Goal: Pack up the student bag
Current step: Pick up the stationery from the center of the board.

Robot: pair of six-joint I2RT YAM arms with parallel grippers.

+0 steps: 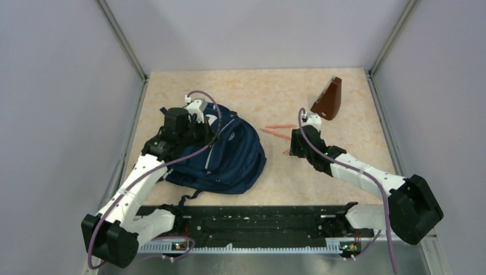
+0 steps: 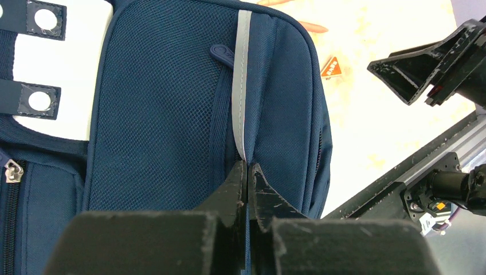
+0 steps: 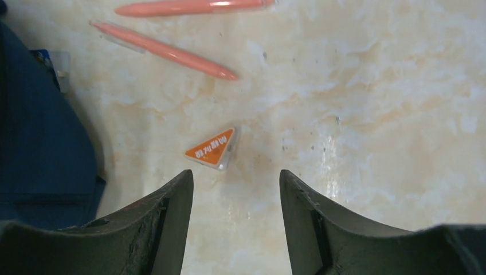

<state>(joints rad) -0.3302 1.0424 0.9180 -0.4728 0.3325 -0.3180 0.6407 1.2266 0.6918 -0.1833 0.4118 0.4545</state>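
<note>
Navy fabric backpack (image 1: pixel 232 157) lies on beige tabletop (image 1: pixel 355 91); left gripper (image 2: pixel 249 167) pinches its grey-striped seam. Right gripper (image 3: pixel 235 175), fingers parted, hovers over small orange triangular block (image 3: pixel 211 149).

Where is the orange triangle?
Right wrist view: the orange triangle lies just ahead of the right fingers, right of the student bag, below two pink pens.

Lab cell: grey panels (image 1: pixel 57 86), aluminium frame (image 1: pixel 123 41)

Two pens lie near the middle of the pale marbled surface (image 1: pixel 252 91), one salmon-pink pen (image 3: pixel 192 7) just beyond the second pen (image 3: pixel 166 50). A small orange triangle (image 3: pixel 211 148) lies at their 6 o'clock. A brown wedge (image 1: pixel 328 98) stands toward 2 o'clock.
</note>
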